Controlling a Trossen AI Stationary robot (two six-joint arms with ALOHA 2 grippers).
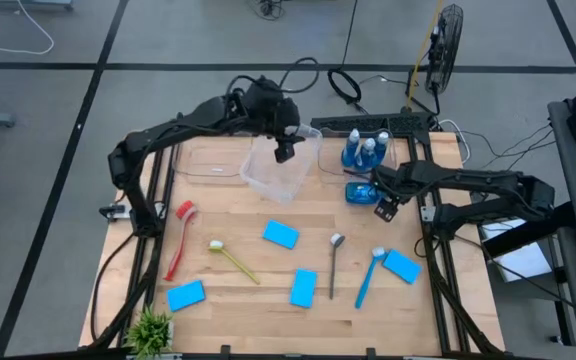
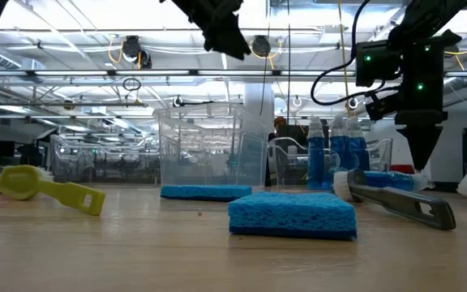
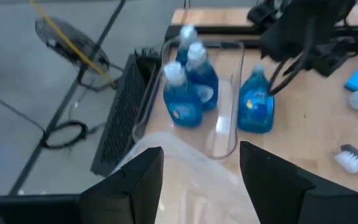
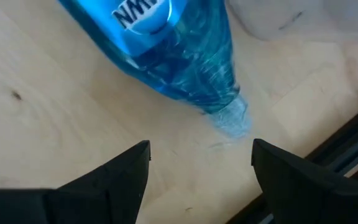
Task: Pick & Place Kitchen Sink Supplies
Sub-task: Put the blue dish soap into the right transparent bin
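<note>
Right claw [image 1: 385,209] held open just above a blue bottle [image 1: 360,192] lying on the desk [image 1: 258,285], nothing gripped — left claw [image 1: 284,152] parted over a clear bin [image 1: 280,170], empty.

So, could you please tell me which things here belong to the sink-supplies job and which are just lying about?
Job:
blue bottles
blue sponges
red brush
yellow brush
blue brush
grey brush

Lying about:
green plant
clear bin
fan
</note>
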